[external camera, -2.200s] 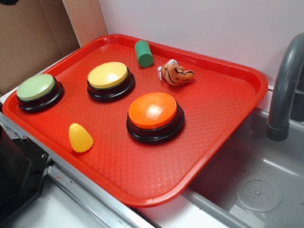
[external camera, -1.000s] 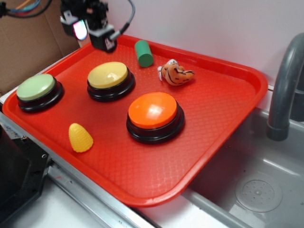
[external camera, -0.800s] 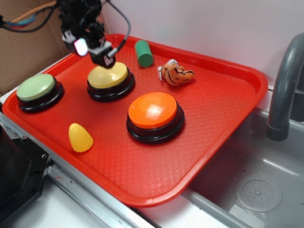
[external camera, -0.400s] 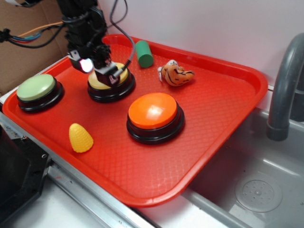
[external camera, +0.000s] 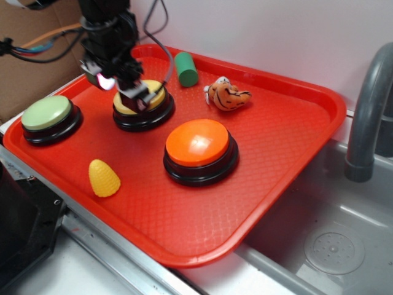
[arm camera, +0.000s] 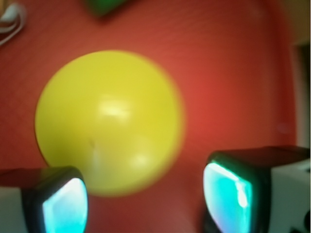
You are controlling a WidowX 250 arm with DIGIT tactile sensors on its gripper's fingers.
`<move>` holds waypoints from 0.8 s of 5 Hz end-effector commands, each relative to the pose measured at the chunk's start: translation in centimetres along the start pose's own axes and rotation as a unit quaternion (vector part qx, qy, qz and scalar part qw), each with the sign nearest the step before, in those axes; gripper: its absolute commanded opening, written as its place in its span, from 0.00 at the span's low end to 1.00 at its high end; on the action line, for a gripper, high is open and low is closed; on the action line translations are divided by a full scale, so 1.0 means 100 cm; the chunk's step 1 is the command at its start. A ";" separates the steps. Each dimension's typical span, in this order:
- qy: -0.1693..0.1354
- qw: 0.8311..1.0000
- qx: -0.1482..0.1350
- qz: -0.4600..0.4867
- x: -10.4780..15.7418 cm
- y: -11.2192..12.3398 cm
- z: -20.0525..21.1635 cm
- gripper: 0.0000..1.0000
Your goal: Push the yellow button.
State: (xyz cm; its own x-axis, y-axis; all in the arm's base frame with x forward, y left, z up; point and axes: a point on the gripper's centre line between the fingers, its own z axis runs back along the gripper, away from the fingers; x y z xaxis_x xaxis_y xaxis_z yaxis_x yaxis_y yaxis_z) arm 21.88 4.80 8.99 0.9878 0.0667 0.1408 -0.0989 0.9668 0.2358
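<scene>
- sink [external camera: 334, 246]: grey basin at the lower right, with a round drain; the tray's right corner hangs over its edge.
- tray [external camera: 288, 141]: red plastic with a textured floor, set at an angle on the bench [external camera: 92, 270] and carrying all the small items.
- tap [external camera: 367, 117]: grey curved pipe standing at the right edge, beside the tray.
- robot arm [external camera: 104, 31]: black, with cables, reaching down from the upper left over the back left part of the tray.
- orange button [external camera: 199, 144]: largest button, black base, near the middle of the tray.
- yellow button [external camera: 156, 97]: pale yellow cap on a black base, back left of the tray, between the green button and the orange one; partly covered by the hand in the outside view, and blurred, filling the frame centre in the wrist view [arm camera: 109, 121].
- green button [external camera: 46, 114]: pale green cap, black base, at the tray's left edge.
- hand [external camera: 136, 98]: directly above the yellow button's cap and close to it; contact cannot be told. fingers [arm camera: 63, 201] spread apart, holding nothing.
- tiger toy [external camera: 227, 95]: orange striped, lying near the back rim.
- corn toy [external camera: 103, 178]: yellow, at the front left.
- green cylinder [external camera: 185, 69]: by the back rim, behind the yellow button.
</scene>
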 end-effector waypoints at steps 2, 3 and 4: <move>-0.035 0.996 0.029 0.082 0.019 0.021 0.074 1.00; -0.063 0.995 0.007 0.079 0.019 0.021 0.072 1.00; -0.026 0.994 -0.046 0.092 0.016 0.020 0.074 1.00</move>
State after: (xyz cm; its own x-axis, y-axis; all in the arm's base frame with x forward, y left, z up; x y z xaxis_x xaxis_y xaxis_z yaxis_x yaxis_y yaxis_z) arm 21.31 4.94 15.27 0.9573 0.2302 0.1748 -0.2547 0.9578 0.1334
